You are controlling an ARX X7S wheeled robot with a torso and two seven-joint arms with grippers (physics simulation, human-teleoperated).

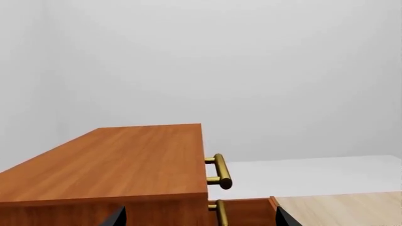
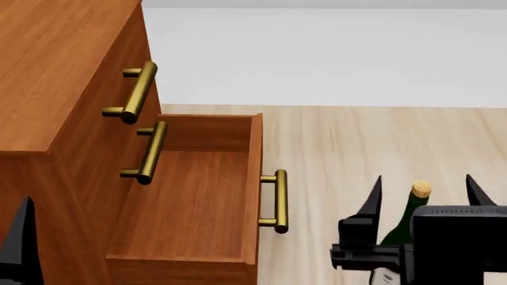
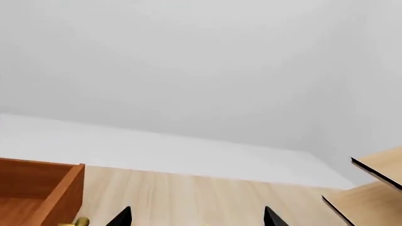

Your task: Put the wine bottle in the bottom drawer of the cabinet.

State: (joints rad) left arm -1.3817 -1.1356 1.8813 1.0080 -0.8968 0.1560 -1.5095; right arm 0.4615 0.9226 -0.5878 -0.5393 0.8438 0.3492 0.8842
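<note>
The reddish-brown cabinet (image 2: pixel 56 71) stands at the left. Its bottom drawer (image 2: pixel 255 178) is pulled out and empty, with its brass handle (image 2: pixel 279 200) facing right. The dark green wine bottle (image 2: pixel 402 228), with a tan cork, stands upright between the fingers of my right gripper (image 2: pixel 422 193), to the right of the drawer. The gripper is open around the bottle's body, which is partly hidden under the gripper. My left gripper (image 1: pixel 199 221) is open and empty beside the cabinet's top; one of its fingers (image 2: pixel 24 237) shows in the head view.
Two closed drawer fronts with brass handles (image 2: pixel 135 92) sit above the open drawer. A pale wooden slanted structure (image 3: pixel 370 188) stands to the right of the right gripper. Pale wood floor (image 2: pixel 357 142) lies between the drawer and the white wall.
</note>
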